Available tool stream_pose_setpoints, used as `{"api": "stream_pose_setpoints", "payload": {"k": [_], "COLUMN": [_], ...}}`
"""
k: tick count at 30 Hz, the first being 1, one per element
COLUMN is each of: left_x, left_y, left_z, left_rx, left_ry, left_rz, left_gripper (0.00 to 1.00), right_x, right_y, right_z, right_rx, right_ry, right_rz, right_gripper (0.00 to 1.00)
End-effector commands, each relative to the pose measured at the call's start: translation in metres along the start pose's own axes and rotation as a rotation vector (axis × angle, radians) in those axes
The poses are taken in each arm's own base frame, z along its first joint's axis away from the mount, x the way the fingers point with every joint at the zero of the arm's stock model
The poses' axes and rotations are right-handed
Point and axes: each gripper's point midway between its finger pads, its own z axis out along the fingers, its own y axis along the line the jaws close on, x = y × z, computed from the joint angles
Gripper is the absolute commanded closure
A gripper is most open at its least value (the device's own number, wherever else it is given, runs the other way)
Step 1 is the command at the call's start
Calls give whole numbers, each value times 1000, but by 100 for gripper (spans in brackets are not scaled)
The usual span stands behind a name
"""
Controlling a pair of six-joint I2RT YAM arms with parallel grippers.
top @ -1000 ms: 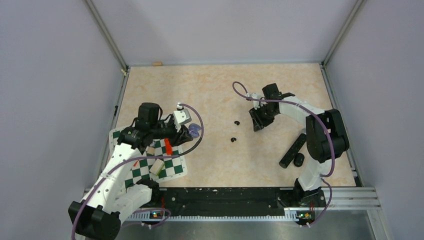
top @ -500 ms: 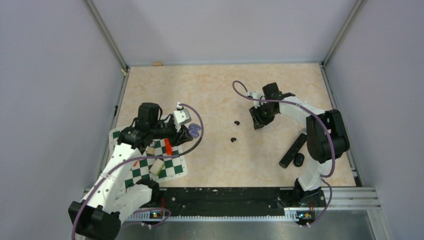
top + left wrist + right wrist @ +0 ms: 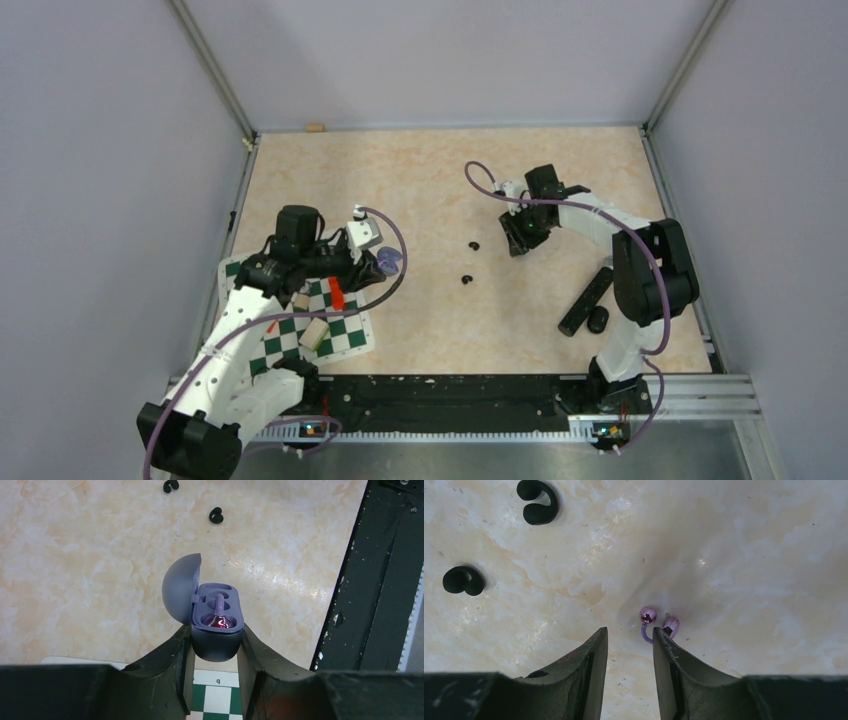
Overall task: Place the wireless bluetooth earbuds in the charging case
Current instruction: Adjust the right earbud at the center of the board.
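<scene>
Hardly anything has changed over the last second. The left gripper (image 3: 216,629) stays clamped on the charging case (image 3: 215,649) exactly as before. Only the right gripper (image 3: 629,632) seems to have edged a touch toward the far side of the table (image 3: 420,180).

Through the left wrist camera, the case sits squeezed between the two fingers with its bluish-grey body gripped on both sides. Its lid (image 3: 180,587) hangs open off one side, beyond the fingertips. One earbud (image 3: 220,617) rests in the purple interior, its glossy pink bead nearest the gripper.

The right gripper's jaws stand partly apart over the marbled surface with nothing between them. The loose lilac earbud (image 3: 656,624) lies on the table just ahead of the fingertips. It is made of two small beads joined by a curved band, and it lies off centre, right beside the tip of one finger (image 3: 664,645). Whether it touches that tip I cannot tell.

Two black C-shaped pieces (image 3: 539,502) lie farther ahead of this gripper and off to the other side, well apart from the earbud.
</scene>
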Motion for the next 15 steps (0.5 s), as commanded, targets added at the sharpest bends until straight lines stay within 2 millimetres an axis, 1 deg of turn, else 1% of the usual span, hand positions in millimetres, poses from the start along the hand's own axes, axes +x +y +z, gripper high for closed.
{"api": "stream_pose_setpoints", "payload": {"k": [1, 10, 12, 15], "left_x": [-8, -9, -8, -8], "left_y": [-3, -3, -3, -3], "left_z": [-3, -2, -2, -3], "left_rx": [9, 11, 11, 10], "left_ry": [-37, -37, -36, -37], "left_rz": [26, 24, 22, 25], "left_gripper": [100, 100, 100, 100], "right_x": [-11, -11, -15, -31], "right_y": [-9, -11, -8, 0], "right_z": [0, 8, 4, -14], "right_rx": [34, 30, 15, -10], "right_ry": [-29, -14, -33, -106], "right_rz": [-28, -30, -38, -76], "right_gripper": [62, 62, 62, 62]}}
